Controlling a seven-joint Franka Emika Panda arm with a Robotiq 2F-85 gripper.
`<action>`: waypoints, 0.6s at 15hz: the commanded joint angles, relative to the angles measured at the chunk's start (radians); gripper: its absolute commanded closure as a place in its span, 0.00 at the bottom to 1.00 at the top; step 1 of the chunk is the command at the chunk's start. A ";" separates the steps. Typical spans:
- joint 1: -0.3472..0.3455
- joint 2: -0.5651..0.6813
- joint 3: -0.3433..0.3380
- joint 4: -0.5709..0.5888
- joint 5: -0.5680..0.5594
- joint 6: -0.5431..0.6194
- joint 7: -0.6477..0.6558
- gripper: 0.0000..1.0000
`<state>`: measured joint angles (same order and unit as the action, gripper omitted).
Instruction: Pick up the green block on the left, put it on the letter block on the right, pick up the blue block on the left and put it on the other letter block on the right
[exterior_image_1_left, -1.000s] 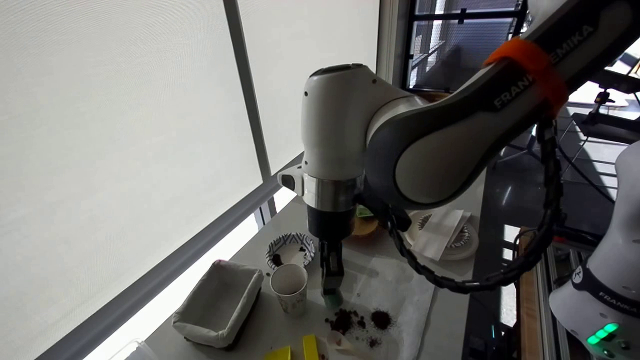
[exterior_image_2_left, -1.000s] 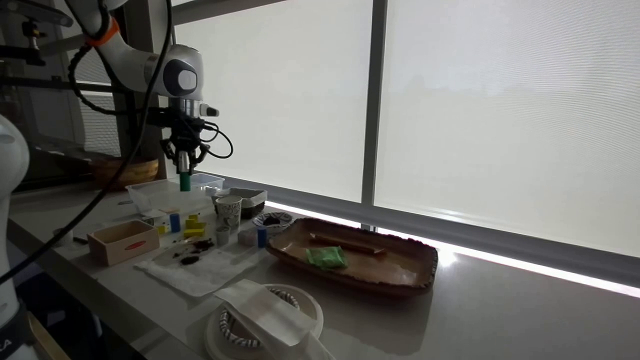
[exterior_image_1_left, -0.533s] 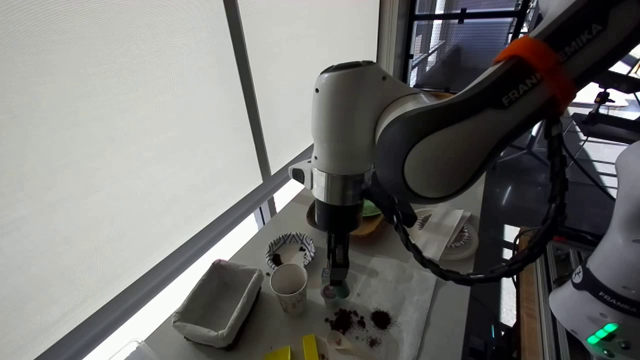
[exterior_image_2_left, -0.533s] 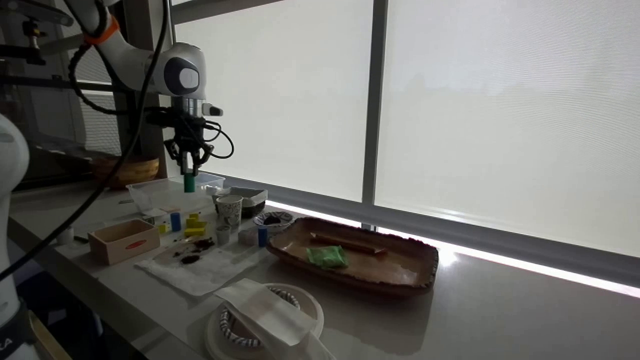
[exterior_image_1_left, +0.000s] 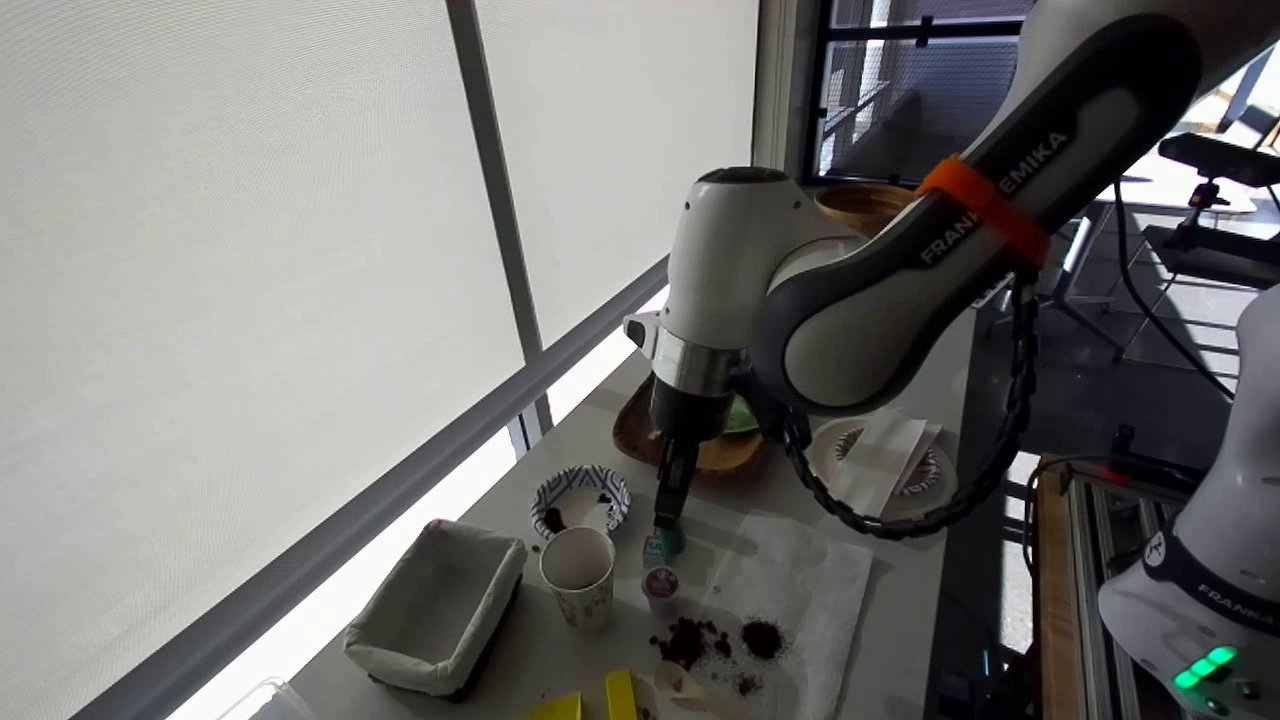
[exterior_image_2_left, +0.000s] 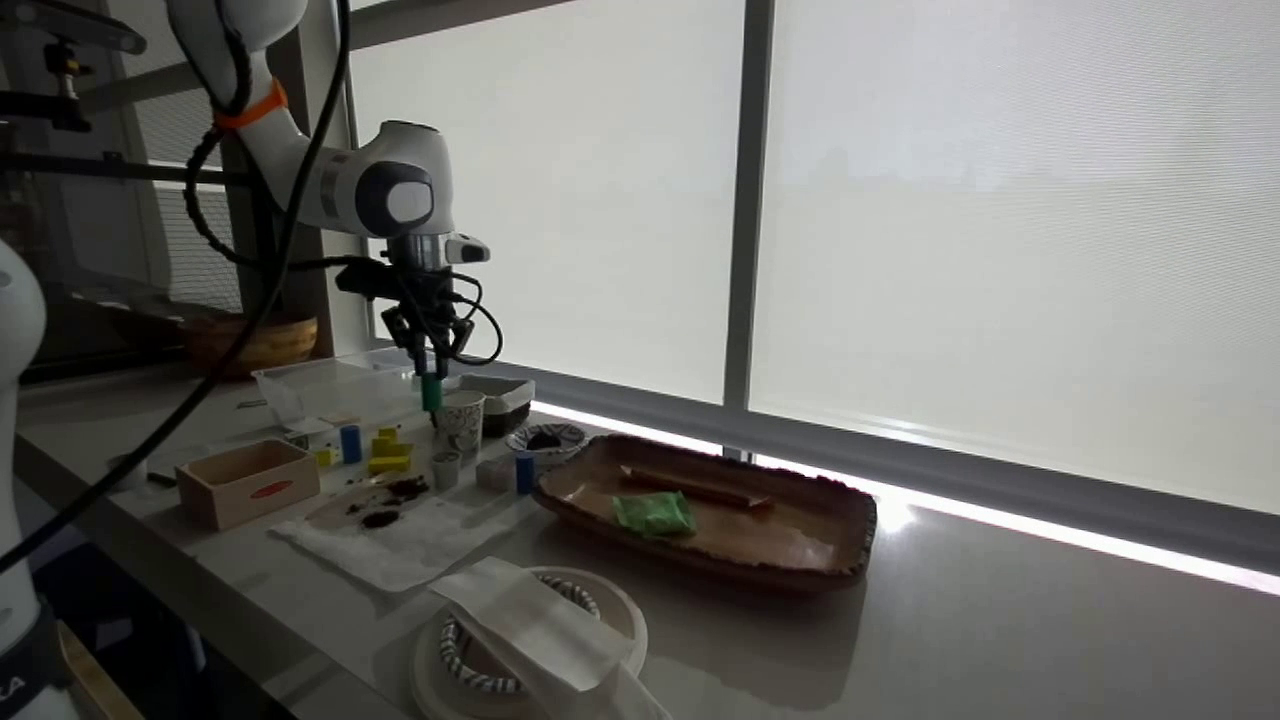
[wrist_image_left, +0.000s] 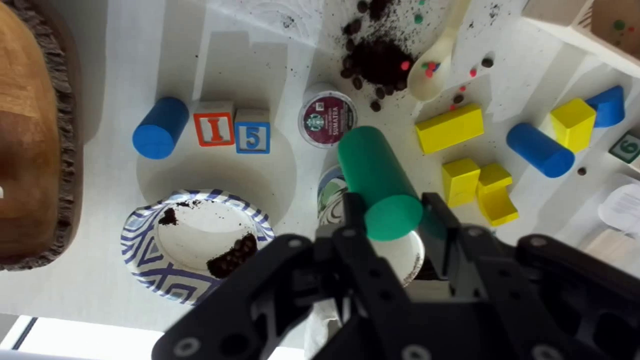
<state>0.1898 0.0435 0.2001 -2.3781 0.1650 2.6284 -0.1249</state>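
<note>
Holding the green block (wrist_image_left: 374, 170) nearly upright, clear of the worktop (exterior_image_2_left: 960, 620), by its upper end in clamped jaws, presumably to leave the lower end free for landing on the red-edged letter block (wrist_image_left: 215, 128) or its blue-edged neighbour (wrist_image_left: 252, 137). Must then probably return for the blue block (exterior_image_2_left: 350, 444), standing just beside a yellow block (wrist_image_left: 573, 124).

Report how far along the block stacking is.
Looks done: the green block is picked up. In hand: the gripper holds it in the air. Left: setting it on the I block or the 5 block, neither carrying anything, then moving the blue block near the yellow blocks, presumably the one meant, onto the other.
</note>
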 joint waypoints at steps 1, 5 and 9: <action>-0.013 0.017 -0.001 -0.057 0.070 0.097 -0.022 0.92; -0.032 0.050 0.003 -0.085 0.134 0.172 -0.040 0.92; -0.053 0.083 0.009 -0.086 0.165 0.223 -0.037 0.92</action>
<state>0.1538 0.1077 0.1979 -2.4526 0.2856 2.8030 -0.1434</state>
